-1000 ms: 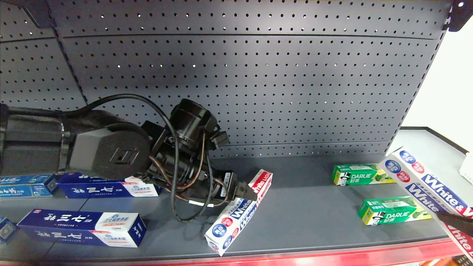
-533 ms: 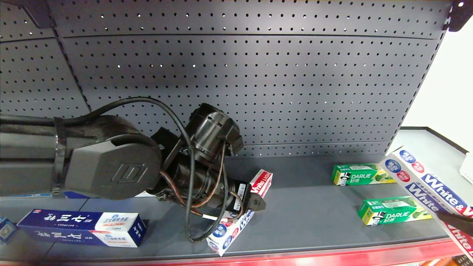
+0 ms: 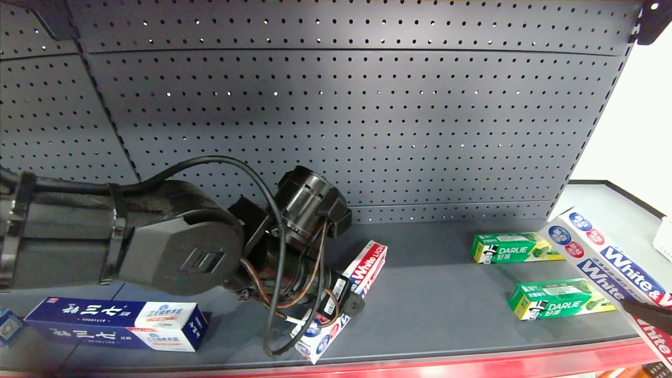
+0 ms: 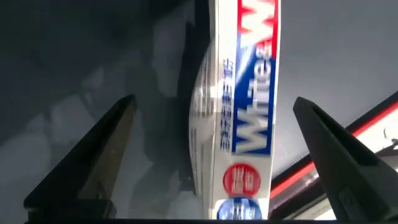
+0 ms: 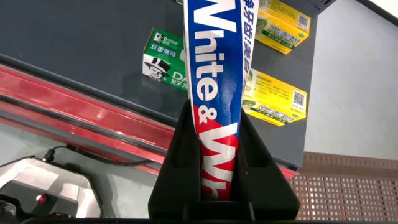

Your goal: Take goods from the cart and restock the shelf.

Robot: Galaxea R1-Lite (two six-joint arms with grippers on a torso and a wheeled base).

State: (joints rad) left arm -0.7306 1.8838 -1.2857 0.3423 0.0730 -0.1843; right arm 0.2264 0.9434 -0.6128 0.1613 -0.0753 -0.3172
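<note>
A white toothpaste box (image 3: 367, 265) lies slantwise on the grey shelf (image 3: 436, 294), one end at the front edge. My left gripper (image 3: 347, 307) hangs low over its middle. In the left wrist view the left gripper (image 4: 212, 102) is open, its fingers (image 4: 102, 162) standing wide on either side of this box (image 4: 245, 112) without touching it. At the right edge, my right gripper (image 5: 216, 115) is shut on a second white toothpaste box (image 5: 214, 43), held tilted above the shelf's right end (image 3: 609, 270).
Two green toothpaste boxes (image 3: 512, 248) (image 3: 559, 298) lie on the right part of the shelf, below the held box. A blue box (image 3: 118, 323) lies front left. A red strip (image 3: 472, 362) marks the front edge. The pegboard wall (image 3: 367, 131) closes the back.
My left arm has swung right and down, hiding the blue boxes at the back left. Its gripper turned and sank a little over the white box. The box and the right arm stayed put.
</note>
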